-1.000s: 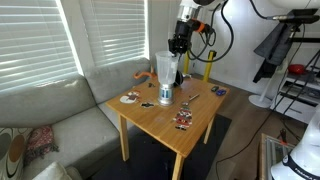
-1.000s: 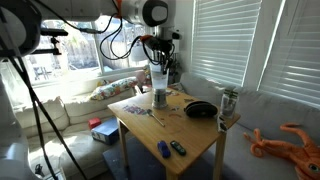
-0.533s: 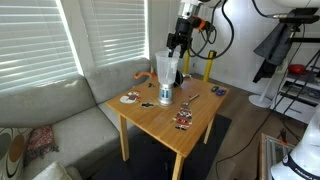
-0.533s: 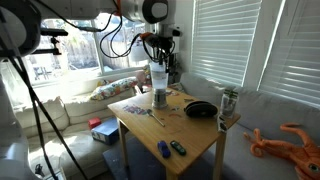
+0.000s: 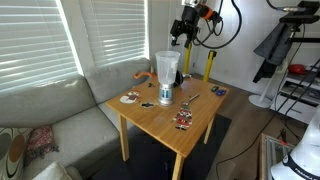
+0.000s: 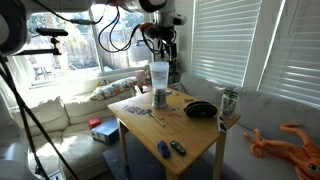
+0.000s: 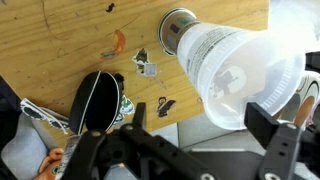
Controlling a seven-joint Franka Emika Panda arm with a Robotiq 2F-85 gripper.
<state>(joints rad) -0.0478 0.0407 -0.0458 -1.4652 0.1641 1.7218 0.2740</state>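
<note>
Wooden table bears blender; gripper above, jaws apart

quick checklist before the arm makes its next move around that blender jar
1. The gripper is open with nothing held: ok, fingers stand apart in the wrist view.
2. The gripper is clear of the blender jar: ok, it hangs above it with a gap in both exterior views.
3. The blender jar is upright on the table: ok.
4. The jar mouth is uncovered: ok, open in the wrist view.
5. The black glasses case is apart from the jar: ok.
6. The gripper is centred over the jar: cannot tell.
</note>
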